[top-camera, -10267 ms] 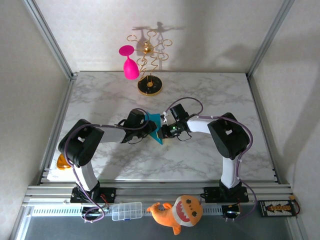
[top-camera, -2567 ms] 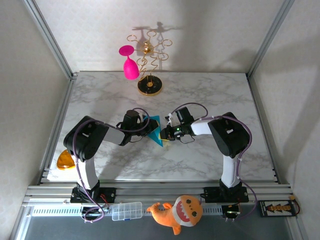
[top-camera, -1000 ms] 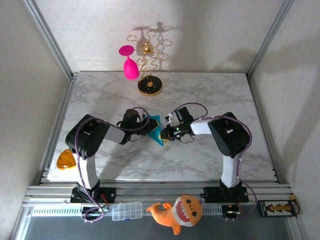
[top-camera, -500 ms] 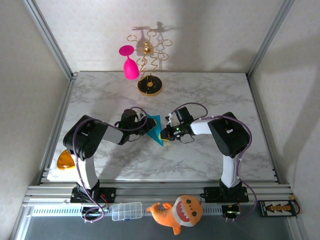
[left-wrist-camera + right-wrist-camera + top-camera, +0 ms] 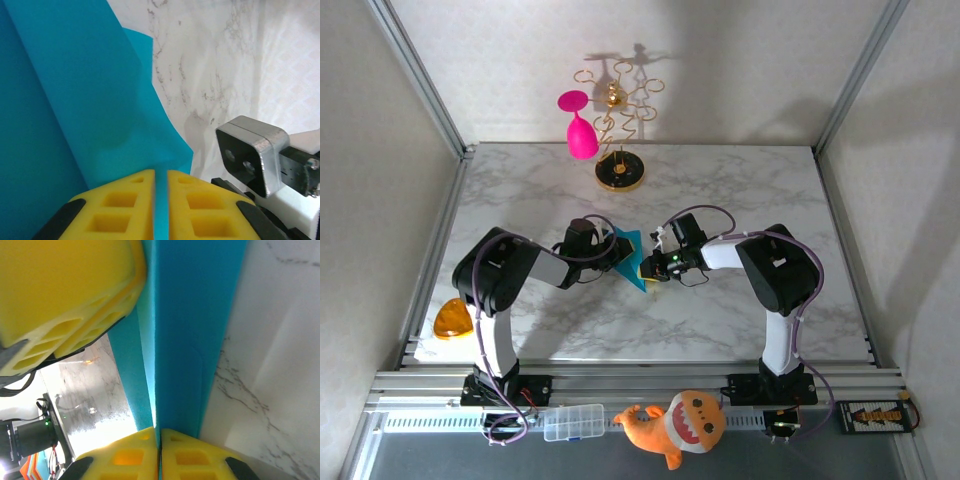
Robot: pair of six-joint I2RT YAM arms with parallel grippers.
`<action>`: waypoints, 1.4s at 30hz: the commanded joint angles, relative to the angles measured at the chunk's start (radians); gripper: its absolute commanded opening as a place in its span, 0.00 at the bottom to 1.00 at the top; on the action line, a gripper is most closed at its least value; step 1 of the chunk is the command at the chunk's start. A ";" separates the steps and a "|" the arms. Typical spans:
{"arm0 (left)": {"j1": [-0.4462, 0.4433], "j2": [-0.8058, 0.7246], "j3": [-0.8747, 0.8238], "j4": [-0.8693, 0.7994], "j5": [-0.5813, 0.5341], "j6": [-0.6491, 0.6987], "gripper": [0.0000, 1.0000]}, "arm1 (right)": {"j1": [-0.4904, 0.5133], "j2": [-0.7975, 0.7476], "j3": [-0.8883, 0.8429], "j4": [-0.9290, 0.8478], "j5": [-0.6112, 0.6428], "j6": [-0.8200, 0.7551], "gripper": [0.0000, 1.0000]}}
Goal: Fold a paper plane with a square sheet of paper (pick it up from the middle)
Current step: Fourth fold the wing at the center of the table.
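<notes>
The square sheet of paper (image 5: 632, 256) is turquoise and folded into a pointed, layered shape, held off the marble table (image 5: 740, 190) at its middle. My left gripper (image 5: 616, 256) comes in from the left and is slightly open around it. In the left wrist view a paper (image 5: 75, 100) edge runs between the yellow pads (image 5: 125, 200) of the left gripper (image 5: 161, 176). My right gripper (image 5: 649, 266) meets it from the right. In the right wrist view, the right gripper (image 5: 160, 433) has its pads pressed together on a long fold of the paper (image 5: 195, 330). The left gripper's yellow finger (image 5: 65, 295) shows at upper left.
A gold wire stand (image 5: 620, 175) with a pink goblet (image 5: 581, 135) stands at the table's back. An orange item (image 5: 450, 318) lies on the table near its left edge. An orange plush toy (image 5: 675, 425) and a clear plastic box (image 5: 574, 422) sit on the near rail.
Almost nothing differs over the last second. The left arm's elbow shifts slightly, and both grippers stay on the paper at the same spot.
</notes>
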 commanded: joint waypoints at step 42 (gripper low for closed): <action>-0.005 0.091 0.066 -0.357 -0.131 0.084 0.15 | -0.006 -0.052 -0.016 -0.081 0.134 0.016 0.18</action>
